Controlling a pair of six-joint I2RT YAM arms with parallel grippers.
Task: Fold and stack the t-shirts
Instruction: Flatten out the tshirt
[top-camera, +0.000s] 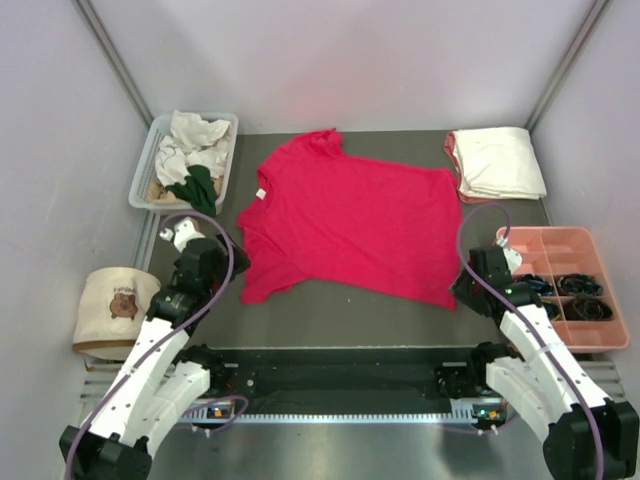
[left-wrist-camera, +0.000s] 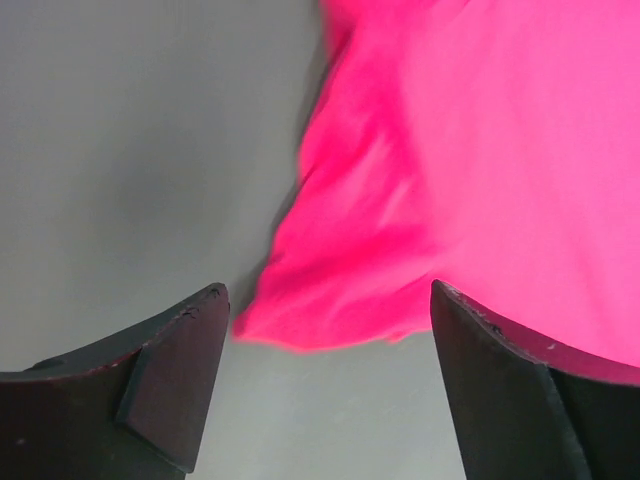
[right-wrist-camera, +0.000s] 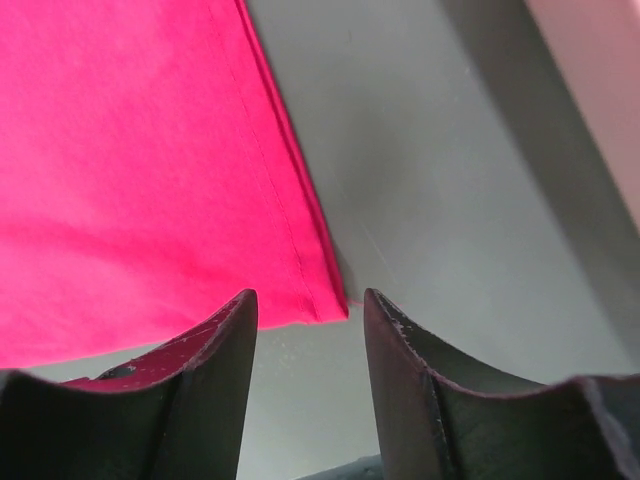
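From where I stand, the top camera hangs high and behind both arms, tipped down and forward. The arm bases sit along the bottom edge of its frame and the bench (top-camera: 330, 320) runs up to the back wall. It is far enough off to catch the whole red t-shirt (top-camera: 350, 220) at centre frame.

The left wrist camera rides just behind the left jaws and looks down along them, well above the bench. Their dark tips fill its lower corners and red cloth fills the upper right. The right wrist camera looks the same way past the right jaws, with the hem corner just below centre.

Each wrist view shares one near corner of the shirt with the overhead view: lower left for the left wrist, lower right for the right.
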